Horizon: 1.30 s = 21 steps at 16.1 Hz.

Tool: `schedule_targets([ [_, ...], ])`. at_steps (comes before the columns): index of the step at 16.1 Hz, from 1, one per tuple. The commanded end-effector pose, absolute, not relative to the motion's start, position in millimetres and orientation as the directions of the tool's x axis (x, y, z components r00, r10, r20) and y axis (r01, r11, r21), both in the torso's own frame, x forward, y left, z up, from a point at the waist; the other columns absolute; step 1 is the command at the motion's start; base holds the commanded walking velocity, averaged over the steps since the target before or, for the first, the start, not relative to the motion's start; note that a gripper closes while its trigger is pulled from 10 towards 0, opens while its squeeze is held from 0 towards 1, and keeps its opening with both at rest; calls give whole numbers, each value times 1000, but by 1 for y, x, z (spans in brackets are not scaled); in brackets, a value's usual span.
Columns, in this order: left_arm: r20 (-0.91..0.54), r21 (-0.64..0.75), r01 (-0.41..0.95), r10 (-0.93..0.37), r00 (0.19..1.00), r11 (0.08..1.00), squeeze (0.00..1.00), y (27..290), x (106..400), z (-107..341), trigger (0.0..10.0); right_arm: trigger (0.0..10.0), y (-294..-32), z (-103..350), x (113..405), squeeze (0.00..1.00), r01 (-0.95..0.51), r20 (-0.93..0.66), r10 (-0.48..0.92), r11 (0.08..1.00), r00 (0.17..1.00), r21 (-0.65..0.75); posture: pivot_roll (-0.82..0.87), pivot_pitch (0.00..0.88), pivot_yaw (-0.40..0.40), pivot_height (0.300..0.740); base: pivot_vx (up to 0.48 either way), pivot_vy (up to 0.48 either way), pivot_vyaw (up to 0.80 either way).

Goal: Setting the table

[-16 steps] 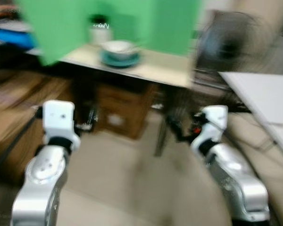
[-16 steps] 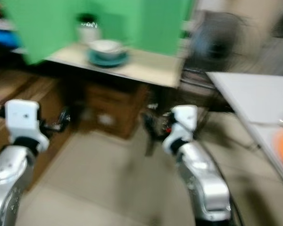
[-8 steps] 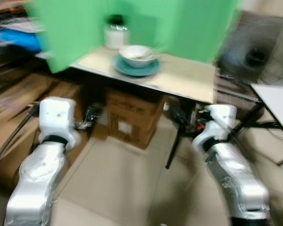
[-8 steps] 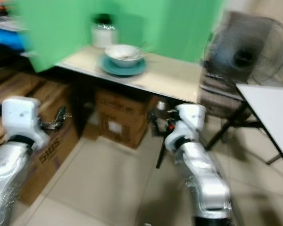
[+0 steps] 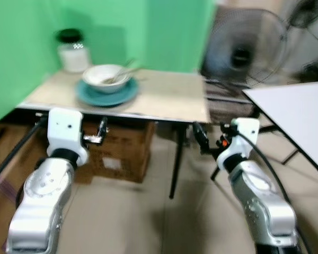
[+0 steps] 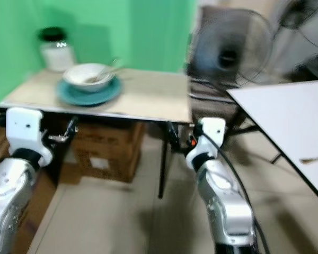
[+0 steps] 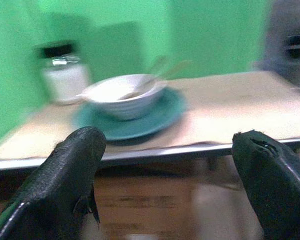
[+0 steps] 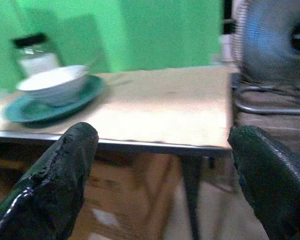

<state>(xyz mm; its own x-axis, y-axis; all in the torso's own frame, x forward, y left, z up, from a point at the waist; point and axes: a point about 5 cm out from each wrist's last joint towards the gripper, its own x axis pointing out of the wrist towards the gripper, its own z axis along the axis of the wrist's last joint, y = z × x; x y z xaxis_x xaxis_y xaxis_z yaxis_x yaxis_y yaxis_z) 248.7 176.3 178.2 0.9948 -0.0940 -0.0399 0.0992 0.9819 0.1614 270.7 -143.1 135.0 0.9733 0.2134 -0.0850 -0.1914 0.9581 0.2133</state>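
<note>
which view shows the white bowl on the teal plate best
The left wrist view: the white bowl sits large and near centre on the teal plate, utensil handles sticking out. The eye views show the bowl smaller, from above, beside the jar. The right wrist view shows it off to one side, blurred.

White bowl [image 5: 106, 78] on teal plate [image 5: 107, 94]; beige table [image 5: 164, 98]; green backdrop [image 5: 122, 26]; black-lidded white jar [image 5: 72, 50]
</note>
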Motion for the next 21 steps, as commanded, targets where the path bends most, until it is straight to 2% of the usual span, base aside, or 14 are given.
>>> schedule_targets([
  [1,-30,182,72,-68,997,981,0,184,247,182,10000,10000,-135,141,273,0,-227,-55,244,948,968,222,32,3,-25,740,420,0,0],
  [4,-28,186,66,-62,998,980,0,185,247,183,10000,10000,-130,142,275,0,-268,-55,283,945,958,187,38,6,-28,740,412,0,0],
  [8,-23,200,71,-68,997,977,0,186,248,187,10000,10000,-126,143,275,0,-282,-39,295,940,955,193,43,8,-11,740,408,0,738],
  [10,-17,207,82,-80,997,975,0,185,251,190,10000,10000,-129,143,275,0,-254,-32,269,938,963,237,40,8,-1,740,405,0,0],
  [18,-23,217,102,-100,995,971,0,183,251,190,10000,10000,-128,145,273,0,-272,-23,285,933,958,234,38,15,-1,740,400,0,0],
  [20,-22,217,99,-97,995,971,0,183,250,190,10000,10000,-125,145,274,0,-296,-38,305,944,952,148,41,17,-9,740,394,0,800],
  [21,-21,218,99,-97,995,971,0,182,250,191,10000,10000,-125,145,274,0,-301,-35,310,941,950,153,40,17,-11,740,386,0,800],
])
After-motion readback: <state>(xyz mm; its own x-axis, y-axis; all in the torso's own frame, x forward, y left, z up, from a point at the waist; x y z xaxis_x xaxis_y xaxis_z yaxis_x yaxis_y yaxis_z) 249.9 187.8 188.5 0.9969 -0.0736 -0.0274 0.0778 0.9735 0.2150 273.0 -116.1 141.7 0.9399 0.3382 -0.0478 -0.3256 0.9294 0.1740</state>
